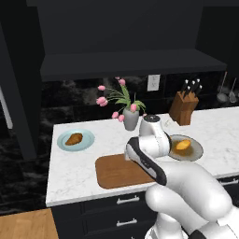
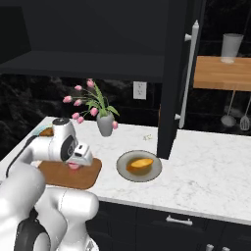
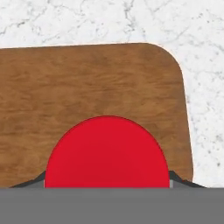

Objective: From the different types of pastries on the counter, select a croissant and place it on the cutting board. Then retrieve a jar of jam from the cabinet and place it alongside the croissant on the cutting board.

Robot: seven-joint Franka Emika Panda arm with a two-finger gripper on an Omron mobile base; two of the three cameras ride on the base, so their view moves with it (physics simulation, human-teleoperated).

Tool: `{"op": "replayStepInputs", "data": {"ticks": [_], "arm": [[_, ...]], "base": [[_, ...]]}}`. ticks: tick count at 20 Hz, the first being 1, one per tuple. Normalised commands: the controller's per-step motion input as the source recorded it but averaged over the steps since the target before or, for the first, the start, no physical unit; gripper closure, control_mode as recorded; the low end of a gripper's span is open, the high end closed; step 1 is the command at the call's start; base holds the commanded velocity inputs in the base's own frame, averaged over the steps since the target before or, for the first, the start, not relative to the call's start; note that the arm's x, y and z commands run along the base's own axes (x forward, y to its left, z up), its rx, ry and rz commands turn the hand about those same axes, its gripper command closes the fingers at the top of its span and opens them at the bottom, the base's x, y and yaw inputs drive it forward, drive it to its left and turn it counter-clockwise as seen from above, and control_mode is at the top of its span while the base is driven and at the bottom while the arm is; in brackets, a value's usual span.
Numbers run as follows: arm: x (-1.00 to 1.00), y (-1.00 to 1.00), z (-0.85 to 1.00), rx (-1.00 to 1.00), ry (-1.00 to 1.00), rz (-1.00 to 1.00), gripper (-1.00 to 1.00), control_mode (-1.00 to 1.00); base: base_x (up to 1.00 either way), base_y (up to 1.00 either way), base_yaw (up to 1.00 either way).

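Observation:
My gripper (image 3: 107,181) is shut on the jar of jam (image 3: 106,151), a red jar whose top sits between the two dark fingertips. It hangs low over the right part of the wooden cutting board (image 3: 87,78); whether the jar touches the board I cannot tell. From the right base view the jar (image 2: 73,166) peeks out under the hand above the board (image 2: 61,175). The croissant (image 1: 73,138) lies on a light blue plate (image 1: 87,140) on the counter (image 1: 74,170), left of the cutting board (image 1: 112,173). The black cabinet (image 1: 126,28) hangs above.
A grey plate (image 1: 194,152) with an orange-yellow bun (image 1: 183,145) sits right of the board. Behind stand a vase of pink tulips (image 1: 131,119) and a knife block (image 1: 183,108). A tall black door panel (image 2: 176,73) juts over the counter beside the grey plate (image 2: 122,167).

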Motion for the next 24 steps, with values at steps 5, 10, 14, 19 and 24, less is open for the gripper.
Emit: {"op": "replayStepInputs", "data": {"ticks": [5, 10, 14, 19, 24], "arm": [[-0.29, -0.03, -1.0, -0.04, 0.15, -0.09, 1.0, -1.0], [-0.07, 0.0, -0.14, 0.09, 0.03, 0.0, 1.0, -1.0], [0.02, 0.0, -0.22, 0.07, 0.0, 0.0, 1.0, -1.0], [-0.17, 0.01, -0.33, 0.02, 0.0, 0.0, -1.0, -1.0], [-0.02, -0.02, -0.01, 0.09, 0.0, 0.0, -1.0, -1.0]], "base": [[0.0, 0.0, 0.0], [0.0, 0.0, 0.0], [0.0, 0.0, 0.0], [0.0, 0.0, 0.0], [0.0, 0.0, 0.0]]}}
